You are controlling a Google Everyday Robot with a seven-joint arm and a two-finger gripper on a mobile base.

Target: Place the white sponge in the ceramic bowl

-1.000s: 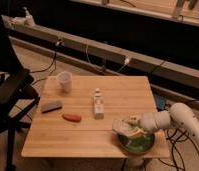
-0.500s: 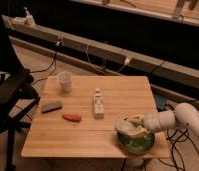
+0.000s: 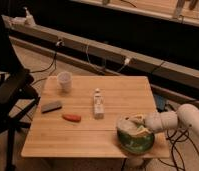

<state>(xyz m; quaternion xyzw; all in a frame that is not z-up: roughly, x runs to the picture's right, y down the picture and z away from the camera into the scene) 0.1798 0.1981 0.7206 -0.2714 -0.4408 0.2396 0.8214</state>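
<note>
A green ceramic bowl (image 3: 135, 141) stands at the table's front right corner. A pale white sponge (image 3: 125, 123) lies at the bowl's upper left rim, over its inside. My gripper (image 3: 139, 127) reaches in from the right, just above the bowl and right against the sponge. Its white arm (image 3: 188, 119) runs off past the table's right edge. I cannot tell whether the sponge rests in the bowl or is held.
On the wooden table (image 3: 83, 135) are a white cup (image 3: 65, 81) at the back left, a grey block (image 3: 51, 106), an orange-red object (image 3: 71, 118) and a small white bottle (image 3: 98, 104) in the middle. A black chair (image 3: 10, 92) stands at the left. Cables hang behind the table.
My gripper and arm have shifted slightly to the right over the bowl. The sponge has moved slightly to the right with them. Nothing else has moved.
</note>
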